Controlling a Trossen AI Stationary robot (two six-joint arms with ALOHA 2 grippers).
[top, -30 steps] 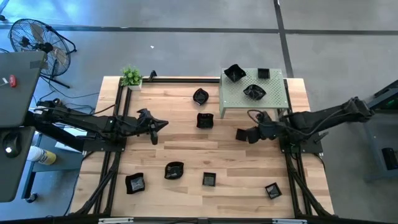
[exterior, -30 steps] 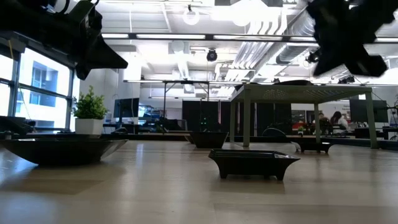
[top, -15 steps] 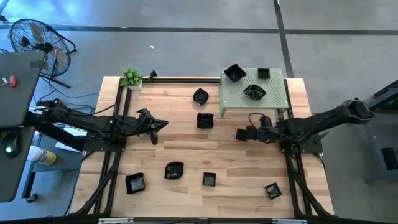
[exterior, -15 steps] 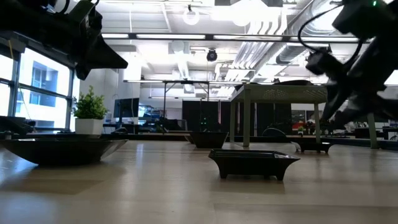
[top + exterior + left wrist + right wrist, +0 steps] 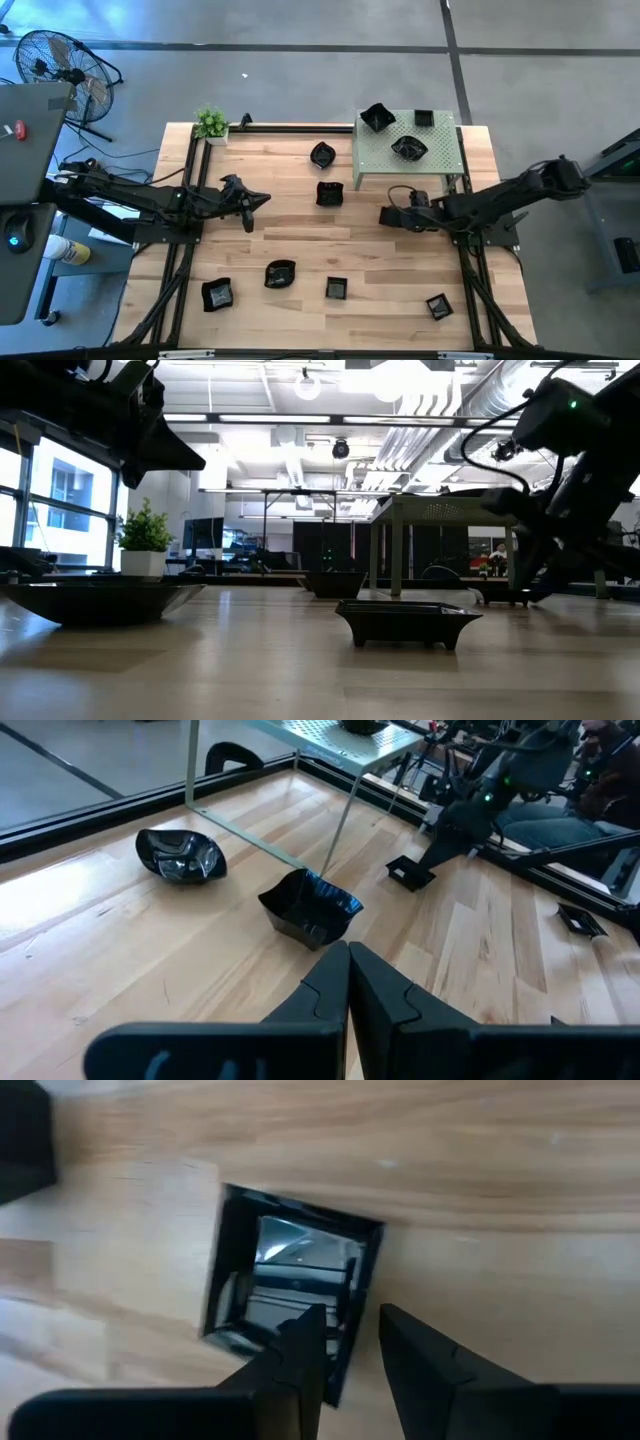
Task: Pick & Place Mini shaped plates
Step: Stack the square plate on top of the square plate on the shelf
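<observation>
Right now the right hand (image 5: 340, 1342) hovers, fingers parted, over a square mini plate (image 5: 290, 1295) lying on the tabletop (image 5: 300, 240) beside the green stand (image 5: 440, 160). Left hand (image 5: 262, 199) waits closed, mid-tabletop.

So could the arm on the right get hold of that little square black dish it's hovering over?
Probably yes. The right gripper is open directly above the square dish, one finger over its rim, with only bare tabletop around it.

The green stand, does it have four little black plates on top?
No, the high view shows only three black plates on the pale green stand, not four.
</observation>
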